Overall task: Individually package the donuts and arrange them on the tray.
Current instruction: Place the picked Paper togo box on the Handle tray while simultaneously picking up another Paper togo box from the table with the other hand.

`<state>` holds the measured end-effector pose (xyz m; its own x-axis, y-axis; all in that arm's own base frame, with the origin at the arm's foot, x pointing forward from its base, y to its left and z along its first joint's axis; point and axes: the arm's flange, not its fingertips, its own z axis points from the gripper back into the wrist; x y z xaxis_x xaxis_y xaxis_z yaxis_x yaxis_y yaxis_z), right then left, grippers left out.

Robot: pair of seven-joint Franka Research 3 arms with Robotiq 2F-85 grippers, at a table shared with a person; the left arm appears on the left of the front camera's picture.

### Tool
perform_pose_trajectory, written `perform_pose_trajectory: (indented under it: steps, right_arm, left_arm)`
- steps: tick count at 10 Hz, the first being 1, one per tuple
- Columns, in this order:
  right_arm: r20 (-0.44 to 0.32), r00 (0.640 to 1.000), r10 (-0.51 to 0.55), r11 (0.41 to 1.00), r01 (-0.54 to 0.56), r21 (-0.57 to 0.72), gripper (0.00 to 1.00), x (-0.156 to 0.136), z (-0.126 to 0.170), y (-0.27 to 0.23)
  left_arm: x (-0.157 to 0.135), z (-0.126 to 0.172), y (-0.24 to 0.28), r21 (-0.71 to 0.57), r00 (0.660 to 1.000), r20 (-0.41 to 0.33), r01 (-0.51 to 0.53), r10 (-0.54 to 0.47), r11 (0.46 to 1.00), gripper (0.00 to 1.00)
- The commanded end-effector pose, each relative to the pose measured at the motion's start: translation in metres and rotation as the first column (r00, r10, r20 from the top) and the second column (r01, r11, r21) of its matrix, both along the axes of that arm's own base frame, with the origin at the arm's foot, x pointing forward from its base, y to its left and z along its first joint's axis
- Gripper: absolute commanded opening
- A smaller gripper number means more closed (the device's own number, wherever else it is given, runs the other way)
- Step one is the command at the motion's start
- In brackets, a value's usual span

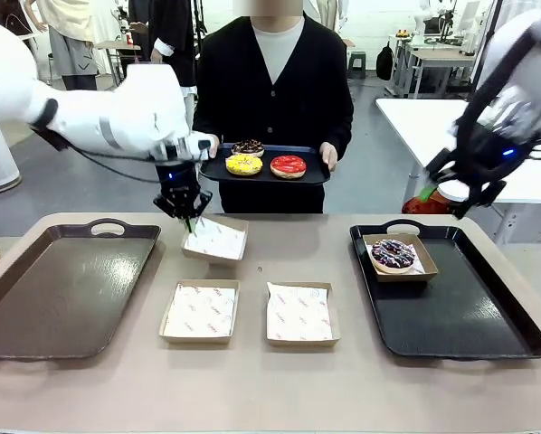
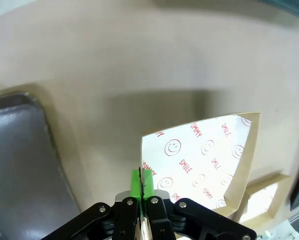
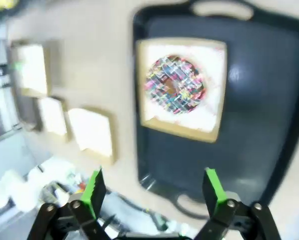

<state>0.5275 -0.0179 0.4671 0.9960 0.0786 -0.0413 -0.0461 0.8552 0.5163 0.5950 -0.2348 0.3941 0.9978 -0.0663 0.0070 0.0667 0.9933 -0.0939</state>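
- Left claw is pinched shut on the left rim of a paper-lined box, which is tipped up at that side. You cannot tell whether its far edge rests on the tabletop. You hold one thin cardboard wall, so raise it slowly and level it before carrying, or it will likely swing and shed its liner.
- Right claw hangs high at the right side, jaws spread wide with nothing between them. Hold it clear of the left arm's path.
- Left tray lies bare beside the tipped box. Right tray carries one filled box at its far-left corner. Plan to set the next box just beside that one, not touching its walls.
- Person's tray is held in both hands across the tabletop, beyond the tipped box. Judged from this, the next move is to bring the box to it low and flat, open face up.
- Two empty boxes sit side by side in the middle of the tabletop, near the robot. Swing the arm above them, not through them.
- Dark sprinkled donut is already packaged on the right tray. Chocolate donut, yellow donut and red donut wait unboxed on the person's tray. Each should land square on its liner.
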Motion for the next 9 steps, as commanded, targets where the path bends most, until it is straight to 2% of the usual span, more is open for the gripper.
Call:
perform_pose_trajectory:
  steps: [1,2,4,6,7,9]
  right_arm:
    - [-0.055,0.998,0.001,0.964,0.013,0.265,1.00,-0.019,0.015,-0.072]
    - [-0.064,0.998,-0.015,0.925,0.038,0.379,1.00,-0.027,0.019,-0.104]
    - [-0.105,0.991,-0.078,0.854,0.121,0.506,1.00,-0.047,0.015,-0.150]
    - [-0.148,0.980,-0.136,0.790,0.197,0.581,1.00,-0.066,-0.009,-0.187]
    - [-0.159,0.976,-0.149,0.770,0.216,0.600,1.00,-0.077,-0.021,-0.197]
    - [-0.136,0.980,-0.144,0.768,0.198,0.609,1.00,-0.091,-0.037,-0.210]
  left_arm:
    - [-0.019,0.040,0.011,-0.026,1.000,0.023,0.021,-0.020,0.999,0.00]
    - [-0.026,0.060,0.013,-0.031,0.999,0.041,0.026,-0.025,0.999,0.00]
    - [-0.035,0.090,0.012,-0.024,0.998,0.064,0.025,-0.023,0.999,0.00]
    - [-0.036,0.116,0.011,-0.021,0.997,0.075,0.006,-0.005,1.000,0.00]
    - [-0.034,0.123,0.010,-0.012,0.998,0.067,-0.013,0.014,1.000,0.00]
    - [-0.024,0.129,0.004,0.005,0.998,0.054,-0.045,0.045,0.999,0.00]
